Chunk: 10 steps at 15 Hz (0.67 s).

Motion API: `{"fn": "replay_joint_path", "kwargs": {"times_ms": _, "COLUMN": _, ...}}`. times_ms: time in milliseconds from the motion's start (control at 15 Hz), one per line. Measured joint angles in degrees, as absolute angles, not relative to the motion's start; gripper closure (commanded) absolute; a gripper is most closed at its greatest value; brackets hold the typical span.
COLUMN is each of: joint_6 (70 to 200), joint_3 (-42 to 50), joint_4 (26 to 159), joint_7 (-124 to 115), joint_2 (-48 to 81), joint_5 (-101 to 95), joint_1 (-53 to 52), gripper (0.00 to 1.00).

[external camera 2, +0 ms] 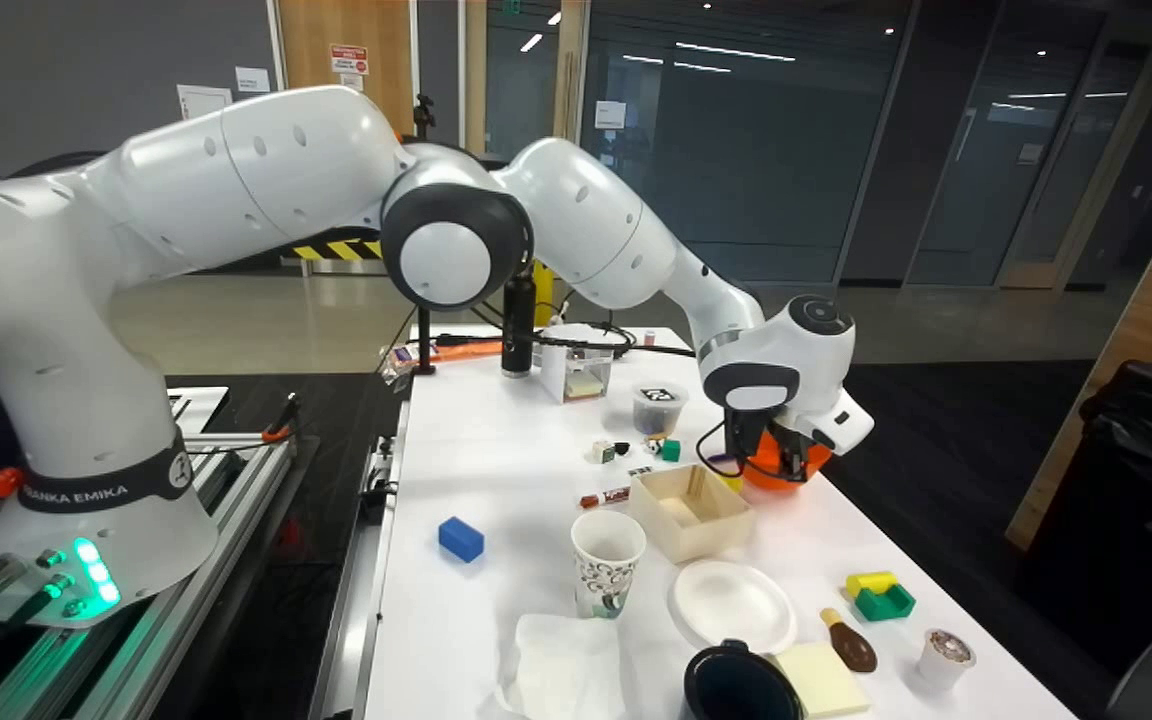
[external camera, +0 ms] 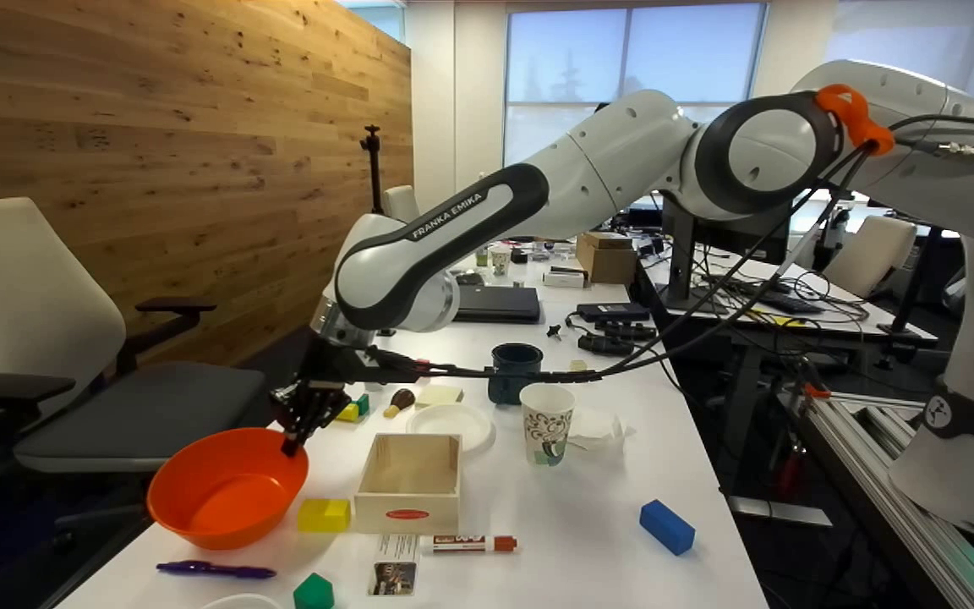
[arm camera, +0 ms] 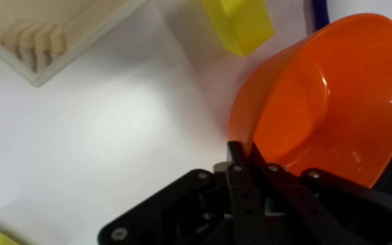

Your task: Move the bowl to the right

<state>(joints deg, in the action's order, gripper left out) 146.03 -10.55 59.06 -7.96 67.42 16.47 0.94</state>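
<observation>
The large orange bowl [external camera: 229,495] is at the table's edge on the chair side in an exterior view. It also shows partly behind the gripper in an exterior view [external camera 2: 764,455] and fills the right side of the wrist view [arm camera: 305,112]. My gripper [arm camera: 245,151] is shut on the bowl's rim, one finger outside the wall and one inside. In an exterior view the gripper [external camera: 291,445] is at the rim nearest the wooden box. I cannot tell whether the bowl's base touches the table.
A yellow block [external camera: 324,516] and an open wooden box [external camera: 407,514] stand close beside the bowl. A purple pen [external camera: 216,570] and a green block [external camera: 314,592] lie near it. A paper cup [external camera: 548,423], white plate [external camera 2: 734,605], teal cup [external camera: 514,372] and blue block [external camera: 667,528] are farther away.
</observation>
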Motion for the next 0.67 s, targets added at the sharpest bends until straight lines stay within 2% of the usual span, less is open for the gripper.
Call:
{"fn": "replay_joint_path", "kwargs": {"times_ms": 600, "joint_6": 146.1, "joint_3": -10.0, "joint_4": 58.1, "joint_7": -8.5, "joint_2": 67.5, "joint_5": 16.4, "joint_1": 0.5, "gripper": 0.05}}
{"fn": "replay_joint_path", "kwargs": {"times_ms": 667, "joint_6": 146.1, "joint_3": -9.7, "joint_4": 58.0, "joint_7": -8.4, "joint_2": 67.3, "joint_5": 16.2, "joint_1": 0.2, "gripper": 0.01}}
